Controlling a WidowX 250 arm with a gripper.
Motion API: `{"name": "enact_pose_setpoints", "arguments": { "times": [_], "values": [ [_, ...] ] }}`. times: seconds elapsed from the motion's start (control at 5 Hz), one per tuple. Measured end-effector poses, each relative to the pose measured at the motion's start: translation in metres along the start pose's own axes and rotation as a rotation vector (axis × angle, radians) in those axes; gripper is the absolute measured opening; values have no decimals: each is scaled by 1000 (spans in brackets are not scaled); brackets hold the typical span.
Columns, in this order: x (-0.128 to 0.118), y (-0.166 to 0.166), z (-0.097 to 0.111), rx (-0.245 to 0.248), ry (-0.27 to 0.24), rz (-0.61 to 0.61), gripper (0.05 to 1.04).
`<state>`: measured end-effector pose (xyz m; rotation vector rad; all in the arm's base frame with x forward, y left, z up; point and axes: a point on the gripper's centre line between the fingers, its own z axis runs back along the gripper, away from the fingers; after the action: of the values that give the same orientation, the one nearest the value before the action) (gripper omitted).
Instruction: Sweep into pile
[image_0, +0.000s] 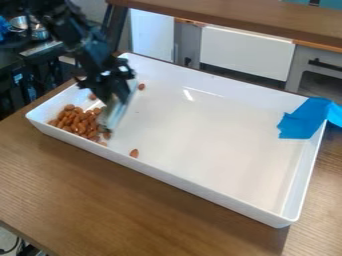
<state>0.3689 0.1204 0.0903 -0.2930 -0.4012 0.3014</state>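
The black gripper (120, 95) hangs over the left part of the white tray (220, 187), holding a pale, flat sweeping tool (113, 115) that points down to the tray floor. Brown almonds (79, 121) lie heaped in the tray's left corner, on the left side of the tool, which partly covers those nearest it. A single almond (134, 153) lies apart near the front wall, and another almond (141, 86) sits to the right of the gripper, toward the back wall.
Blue tape (304, 120) is stuck over the tray's right rim. The tray stands on a brown wooden table (133, 200). Behind it are a wooden shelf (234, 17) and white and grey cabinets; metal pots (33, 30) stand at the upper left.
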Motion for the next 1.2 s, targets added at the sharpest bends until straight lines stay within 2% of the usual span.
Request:
{"name": "enact_pose_setpoints", "arguments": {
  "times": [0.2, 0.4, 0.6, 0.8, 1.0, 1.2],
  "values": [
    [5, 1, 9, -22, 8, 12, 362],
    [29, -37, 25, -40, 41, 81, 362],
    [54, -76, 8, -45, 90, 371, 362],
    [65, -85, -13, 19, 29, 605, 362],
    [56, -67, -36, 83, -56, 818, 362],
    [55, -67, -40, 49, -91, 838, 362]
  ]
}}
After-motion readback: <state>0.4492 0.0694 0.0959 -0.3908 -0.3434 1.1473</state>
